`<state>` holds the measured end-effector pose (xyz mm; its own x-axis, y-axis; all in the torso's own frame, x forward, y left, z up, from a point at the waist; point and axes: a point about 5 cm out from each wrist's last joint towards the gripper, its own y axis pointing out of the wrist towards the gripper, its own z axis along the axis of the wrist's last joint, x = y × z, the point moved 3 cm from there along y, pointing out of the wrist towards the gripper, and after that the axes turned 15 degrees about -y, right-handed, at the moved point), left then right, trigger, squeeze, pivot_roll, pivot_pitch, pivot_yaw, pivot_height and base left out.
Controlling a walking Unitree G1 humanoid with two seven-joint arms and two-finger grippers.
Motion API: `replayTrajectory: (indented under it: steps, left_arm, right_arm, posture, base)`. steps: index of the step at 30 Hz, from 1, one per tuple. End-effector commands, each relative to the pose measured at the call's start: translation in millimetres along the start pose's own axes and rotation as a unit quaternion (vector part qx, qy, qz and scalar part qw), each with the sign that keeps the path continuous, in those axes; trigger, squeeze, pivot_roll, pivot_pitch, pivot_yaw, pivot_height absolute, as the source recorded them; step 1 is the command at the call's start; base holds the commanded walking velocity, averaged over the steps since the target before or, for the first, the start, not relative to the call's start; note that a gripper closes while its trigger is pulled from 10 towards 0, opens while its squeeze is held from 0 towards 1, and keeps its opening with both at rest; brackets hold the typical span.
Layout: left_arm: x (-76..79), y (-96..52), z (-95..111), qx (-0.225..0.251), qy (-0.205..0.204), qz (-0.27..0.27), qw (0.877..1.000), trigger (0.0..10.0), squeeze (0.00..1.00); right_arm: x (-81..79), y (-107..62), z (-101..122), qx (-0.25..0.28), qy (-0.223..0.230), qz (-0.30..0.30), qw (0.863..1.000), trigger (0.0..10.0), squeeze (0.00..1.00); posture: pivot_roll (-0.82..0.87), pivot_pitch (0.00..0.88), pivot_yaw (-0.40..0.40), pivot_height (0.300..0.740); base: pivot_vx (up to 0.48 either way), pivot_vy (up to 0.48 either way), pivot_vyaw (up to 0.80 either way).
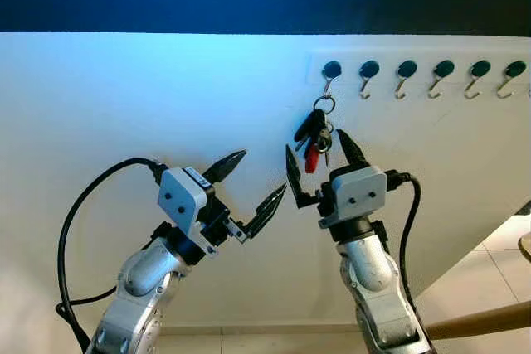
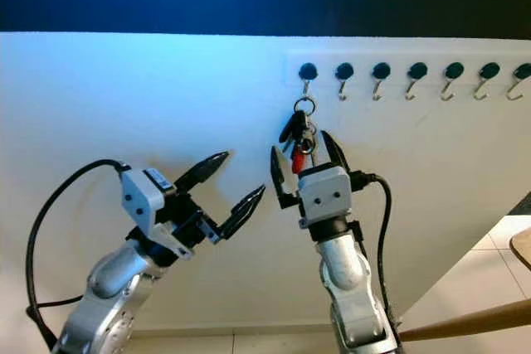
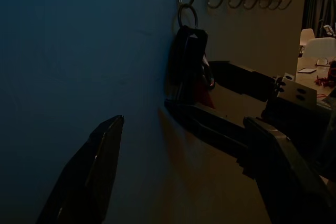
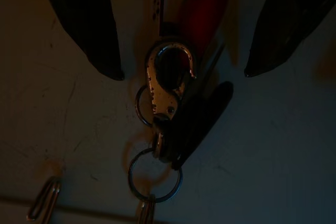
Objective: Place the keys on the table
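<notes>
Keys [image 1: 314,134] hang on white wall [image 1: 124,97] hooks [image 1: 423,76] (dark band above)

A row of dark-knobbed metal hooks [image 1: 423,77] runs along the upper right part of the white wall [image 1: 124,97]. The bunch of black and red keys on a metal ring [image 1: 314,134] hangs from the leftmost hook. Just below it is the right gripper [image 1: 317,152], one spread finger on each side of the bunch (touching or not, I cannot tell). The left gripper [image 1: 255,184] stands to the left of it, lower, well apart from the keys.
</notes>
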<state>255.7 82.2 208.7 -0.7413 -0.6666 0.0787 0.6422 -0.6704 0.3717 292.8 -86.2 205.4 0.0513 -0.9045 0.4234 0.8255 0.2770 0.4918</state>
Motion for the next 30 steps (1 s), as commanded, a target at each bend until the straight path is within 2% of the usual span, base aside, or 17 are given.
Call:
replayTrajectory:
  steps: [1,3,4,5,6,8,9,10,11,16,18,20,30]
  left_arm:
    - [0.5,1.1,1.6,0.006,0.001,-0.002,1.000,10.0,0.00]
    - [0.5,1.0,2.0,0.006,0.001,-0.002,1.000,10.0,0.00]
    - [0.4,0.9,2.2,0.007,0.001,-0.001,1.000,10.0,0.00]
    - [0.4,0.8,2.3,0.007,0.001,-0.001,1.000,10.0,0.00]
    - [0.5,0.6,2.4,0.007,0.002,0.000,1.000,10.0,0.00]
    - [0.6,0.1,2.4,0.007,0.002,0.001,1.000,10.0,0.00]
    - [0.7,0.0,2.5,0.007,0.002,0.001,1.000,10.0,0.00]
    - [0.9,-0.1,2.5,0.007,0.001,0.001,1.000,10.0,0.00]
    - [1.0,-0.3,2.5,0.007,0.001,0.001,1.000,10.0,0.00]
    - [1.0,-0.3,2.4,0.007,0.000,0.001,1.000,10.0,0.00]
    - [1.1,-0.2,2.3,0.007,0.000,0.001,1.000,10.0,0.00]
    - [1.2,-0.1,2.2,0.007,-0.001,0.001,1.000,10.0,0.00]
    - [0.8,0.5,2.4,0.007,-0.002,0.001,1.000,10.0,0.00]
  right_arm:
    - [-5.9,1.9,-2.3,-0.006,0.011,0.016,1.000,10.0,0.00]
    - [-7.3,3.5,-0.9,-0.003,0.018,0.020,1.000,10.0,0.00]
    - [-7.9,4.1,0.1,-0.001,0.020,0.021,1.000,9.2,0.00]
    - [-8.4,4.5,0.8,0.000,0.022,0.023,0.999,9.2,0.00]
    - [-9.0,4.9,2.0,0.003,0.024,0.025,0.999,4.6,0.00]
    - [-9.8,5.3,3.7,0.007,0.027,0.028,0.999,2.2,0.00]
    - [-10.1,5.4,4.4,0.008,0.028,0.028,0.999,2.2,0.00]
    - [-10.1,5.5,4.8,0.008,0.028,0.029,0.999,0.9,0.00]
    - [-10.2,5.6,5.1,0.009,0.028,0.029,0.999,0.1,0.00]
    - [-6.7,6.2,2.8,-0.004,0.009,0.021,1.000,0.0,0.00]
    - [-4.8,6.9,2.4,-0.006,-0.034,0.027,0.999,0.0,0.00]
    - [-4.5,7.0,2.5,-0.005,-0.043,0.028,0.999,0.0,0.00]
    - [5.4,8.7,4.1,-0.008,-0.051,0.005,0.999,0.0,0.00]
  posture:
    - [0.03,0.072,-0.010,0.740]
    - [0.03,0.073,-0.011,0.740]
    - [0.03,0.074,-0.013,0.740]
    - [0.03,0.074,-0.013,0.740]
    - [0.03,0.074,-0.014,0.740]
    - [0.03,0.075,-0.014,0.740]
    - [0.03,0.076,-0.014,0.740]
    - [0.03,0.077,-0.015,0.740]
    - [0.03,0.077,-0.015,0.740]
    - [0.03,0.080,-0.016,0.740]
    - [0.03,0.082,-0.016,0.740]
    - [0.02,0.082,-0.016,0.740]
    - [0.02,0.090,-0.013,0.740]
  base:
    - [0.000,0.000,0.00]
    - [0.000,0.000,0.00]
    - [0.000,0.000,0.00]
    - [0.000,0.000,0.00]
    - [0.000,0.000,0.00]
    - [0.000,0.000,0.00]
    - [0.000,0.000,0.00]
    - [0.000,0.000,0.00]
    - [0.000,0.000,0.00]
    - [0.000,0.000,0.00]
    - [0.000,0.000,0.00]
    - [0.000,0.000,0.00]
    - [0.000,0.000,0.00]
